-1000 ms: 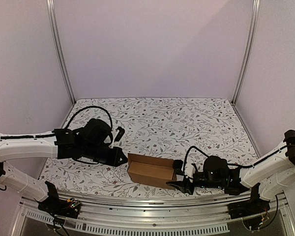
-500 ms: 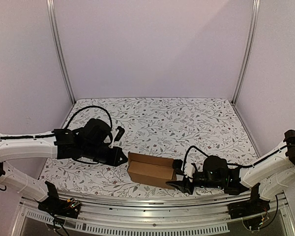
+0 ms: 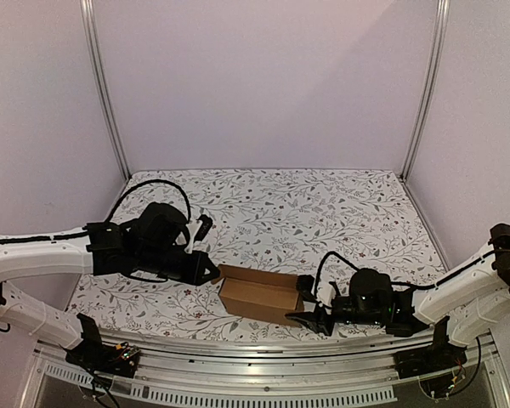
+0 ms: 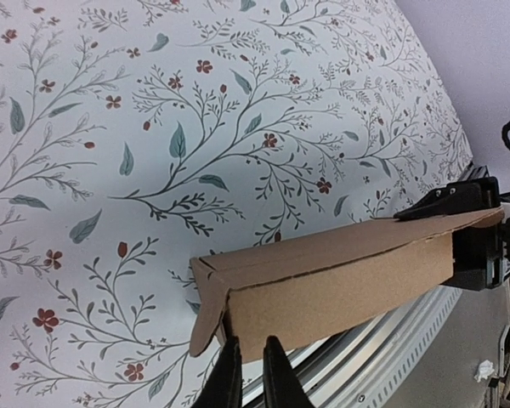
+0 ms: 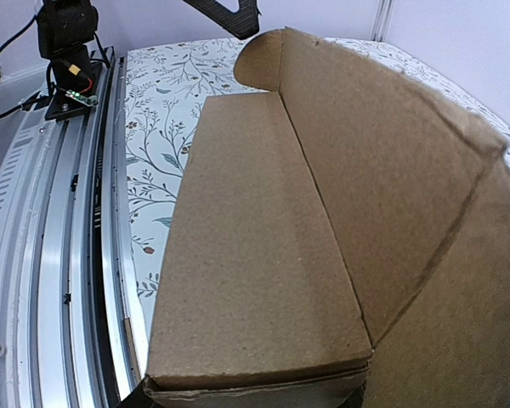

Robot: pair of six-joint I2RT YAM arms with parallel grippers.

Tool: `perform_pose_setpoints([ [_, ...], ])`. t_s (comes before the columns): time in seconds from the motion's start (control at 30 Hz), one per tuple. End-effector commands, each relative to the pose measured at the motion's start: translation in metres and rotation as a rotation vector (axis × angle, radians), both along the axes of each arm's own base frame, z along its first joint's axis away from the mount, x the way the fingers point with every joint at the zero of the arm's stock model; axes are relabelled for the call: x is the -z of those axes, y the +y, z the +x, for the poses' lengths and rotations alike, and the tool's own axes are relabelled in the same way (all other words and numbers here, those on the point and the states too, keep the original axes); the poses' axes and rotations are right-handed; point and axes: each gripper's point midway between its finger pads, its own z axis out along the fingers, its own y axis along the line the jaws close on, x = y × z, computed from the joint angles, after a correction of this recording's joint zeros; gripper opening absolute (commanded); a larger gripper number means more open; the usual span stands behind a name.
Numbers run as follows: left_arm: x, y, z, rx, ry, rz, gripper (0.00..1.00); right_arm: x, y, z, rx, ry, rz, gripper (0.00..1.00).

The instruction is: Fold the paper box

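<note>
Kept left gripper [image 3: 212,272] nearly still; left box [image 3: 259,296] lying near bench [image 3: 323,212] front, clamped endwise in right gripper [image 3: 303,303] for bracing. Left wrist: nearly clenched beside end flap [image 4: 206,306], likely tucking. Right wrist: showed lid [image 5: 382,170] upright, unclosed.

A floral tablecloth [image 3: 323,212] covers the table — leafy sprigs, small red blossoms. An aluminium rail [image 3: 263,374] runs along the near edge (a small green circuit board [image 5: 72,95] by it). Pale walls [image 3: 263,85] and metal uprights [image 3: 102,85] stand around.

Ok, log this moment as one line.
paper box: lid flap raised | left end effector: shut at left end | right end effector: gripping right end
</note>
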Motion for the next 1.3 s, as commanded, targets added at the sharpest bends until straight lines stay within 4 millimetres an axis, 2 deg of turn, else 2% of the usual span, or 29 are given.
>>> perform_pose_setpoints([
  [0.0,0.006,0.007,0.003,-0.017,-0.014,0.039,0.14,0.005,0.002,-0.003,-0.004,0.010,-0.022,0.25],
  [0.2,-0.002,0.020,0.010,-0.044,-0.062,0.110,0.22,0.005,0.002,-0.002,-0.002,0.011,-0.021,0.26],
  [0.37,-0.003,0.026,0.011,-0.050,-0.080,0.134,0.23,0.004,0.004,-0.003,-0.005,0.011,-0.021,0.26],
  [0.67,0.008,0.012,0.010,-0.015,-0.051,0.124,0.22,0.004,0.004,-0.003,-0.006,0.013,-0.023,0.26],
  [1.27,0.010,0.000,0.012,0.008,-0.056,0.114,0.10,0.006,0.004,0.000,0.016,0.001,-0.035,0.26],
])
